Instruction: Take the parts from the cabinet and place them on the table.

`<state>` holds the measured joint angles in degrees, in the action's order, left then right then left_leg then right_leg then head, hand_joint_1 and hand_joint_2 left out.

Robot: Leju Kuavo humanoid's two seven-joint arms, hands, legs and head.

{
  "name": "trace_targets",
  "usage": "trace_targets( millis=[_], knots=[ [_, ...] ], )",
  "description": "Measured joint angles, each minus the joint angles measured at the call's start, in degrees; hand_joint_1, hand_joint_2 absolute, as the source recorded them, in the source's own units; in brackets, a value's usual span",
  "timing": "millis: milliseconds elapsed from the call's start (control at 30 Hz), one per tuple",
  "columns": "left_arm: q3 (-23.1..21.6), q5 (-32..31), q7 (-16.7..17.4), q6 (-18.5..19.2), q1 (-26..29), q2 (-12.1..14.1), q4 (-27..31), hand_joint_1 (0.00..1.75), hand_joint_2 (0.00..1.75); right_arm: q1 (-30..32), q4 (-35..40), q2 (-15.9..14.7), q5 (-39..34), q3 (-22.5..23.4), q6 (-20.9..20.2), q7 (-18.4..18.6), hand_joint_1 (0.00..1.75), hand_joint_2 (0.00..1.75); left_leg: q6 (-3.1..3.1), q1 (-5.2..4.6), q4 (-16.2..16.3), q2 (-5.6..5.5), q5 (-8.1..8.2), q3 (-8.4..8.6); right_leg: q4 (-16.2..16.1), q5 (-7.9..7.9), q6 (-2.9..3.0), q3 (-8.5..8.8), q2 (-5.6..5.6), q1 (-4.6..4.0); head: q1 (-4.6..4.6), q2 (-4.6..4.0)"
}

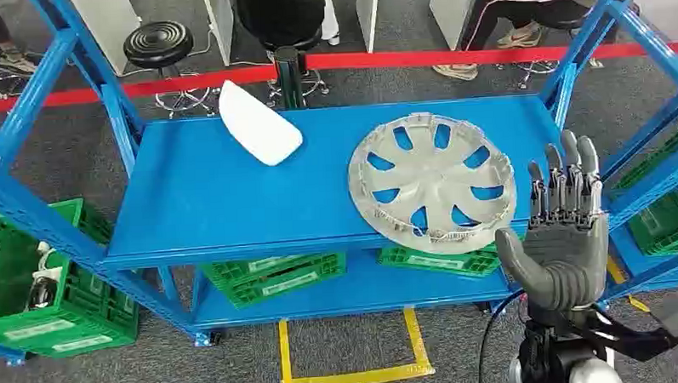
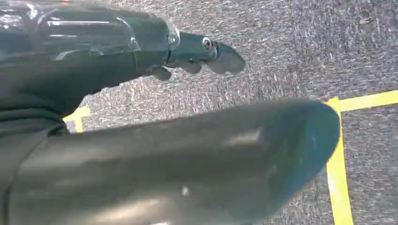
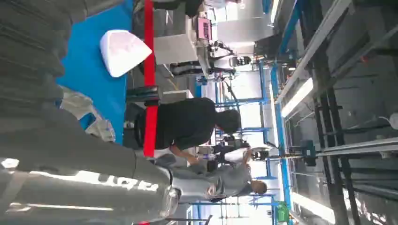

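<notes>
— Grey carpet (image 1: 451,77) runs behind a blue rack (image 1: 234,204), and a red band (image 1: 450,57) crosses it on the far side. What lies on the top shelf in the head view?

— Two parts. A silver hubcap (image 1: 433,181) lies flat toward three o'clock, its near rim hanging a little over the shelf's front edge. A white cover (image 1: 258,124) lies at about eleven o'clock, near the back edge, well apart from the hubcap.

— And the right hand (image 1: 561,235)?

— Raised at about four o'clock, just beside the hubcap's near rim, palm toward the shelf, fingers upright and apart, thumb out to the side, holding nothing. I cannot tell whether it touches the rim.

— Anything else?

— Green crates (image 1: 275,275) sit on the lower shelf, another stands on the floor at eight o'clock, and yellow tape (image 1: 351,378) marks the carpet at six. A stool and seated people's legs show beyond the band.

— Left wrist view?

— Left hand (image 2: 155,136) over grey carpet with yellow tape lines. The thick thumb lies straight, a dark finger (image 2: 206,51) reaches out apart from it, and nothing sits between them.

— Right wrist view?

— Its own grey hand fills one side. Past it show the blue shelf, the white cover, a bit of the hubcap's rim, and a person in black (image 3: 187,123) behind the band.
</notes>
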<state>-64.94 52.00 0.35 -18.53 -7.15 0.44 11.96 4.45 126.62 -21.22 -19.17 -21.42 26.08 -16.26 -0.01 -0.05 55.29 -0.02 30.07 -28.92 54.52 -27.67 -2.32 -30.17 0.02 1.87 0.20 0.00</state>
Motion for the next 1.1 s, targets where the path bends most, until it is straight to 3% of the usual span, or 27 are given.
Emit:
trace_targets(
  millis=[67, 200, 267, 433, 600, 833, 1100],
  knots=[
    [0.0, 0.0, 0.0, 0.0, 0.0, 0.0, 0.0, 0.0, 0.0, -0.3, 0.0, -0.1, 1.8, 0.0, 0.7, 2.0, 0.0, 1.75, 0.12, -0.01, 0.1, 0.04, 0.08, 0.0, 0.0, 0.0, 0.0, 0.0, 0.02, 0.0, 0.0, 0.0],
    [0.0, -0.7, 0.0, 0.9, 0.0, -0.1, 0.0, 0.0, 0.0, -2.4, -1.0, -2.3, 11.8, 0.3, 2.6, 13.7, 0.0, 1.75, 0.15, -0.03, 0.1, 0.15, 0.1, -0.04, 0.0, 0.0, -0.01, 0.0, 0.04, 0.01, 0.0, 0.0],
    [0.0, -1.4, 0.0, 1.3, 0.0, -0.3, 0.0, 0.0, 0.0, -4.7, -2.6, -4.1, 17.3, 1.0, 1.7, 21.5, 0.0, 1.75, 0.15, -0.04, 0.1, 0.28, 0.11, -0.04, 0.0, 0.02, -0.03, 0.0, 0.06, 0.02, 0.0, 0.0],
    [0.0, -2.9, -0.2, 2.3, -0.1, -0.6, 0.0, 0.0, 0.0, -12.7, -8.7, -10.7, 28.8, 2.6, -8.0, 39.0, 0.0, 1.75, 0.23, -0.04, 0.2, 0.54, 0.15, -0.01, 0.0, 0.11, -0.16, -0.02, 0.14, 0.02, -0.06, 0.0],
    [-0.1, -4.1, 1.1, 3.5, -0.2, -1.0, 0.0, 0.0, 0.0, -20.1, -14.6, -16.8, 35.5, 1.9, -20.5, 50.0, 0.0, 1.75, 0.24, -0.04, 0.2, 0.53, 0.15, -0.01, 0.0, 0.11, -0.17, -0.04, 0.13, 0.0, -0.11, 0.0],
    [-0.1, -4.3, 1.2, 3.6, -0.3, -1.1, 0.0, 0.0, 0.0, -24.2, -19.8, -21.7, 37.1, 0.0, -22.3, 51.3, 0.0, 1.75, 0.28, -0.02, 0.2, 0.37, 0.19, -0.04, 0.0, 0.07, -0.18, -0.04, 0.13, -0.01, -0.11, 0.0],
    [-0.2, -4.3, 1.2, 3.8, -0.3, -1.3, 0.0, 0.0, 0.0, -25.4, -22.4, -23.9, 37.2, -1.2, -22.3, 51.4, 0.0, 1.75, 0.28, -0.03, 0.2, 0.21, 0.19, -0.06, 0.0, 0.07, -0.18, -0.04, 0.08, 0.0, -0.11, 0.0]
  ],
)
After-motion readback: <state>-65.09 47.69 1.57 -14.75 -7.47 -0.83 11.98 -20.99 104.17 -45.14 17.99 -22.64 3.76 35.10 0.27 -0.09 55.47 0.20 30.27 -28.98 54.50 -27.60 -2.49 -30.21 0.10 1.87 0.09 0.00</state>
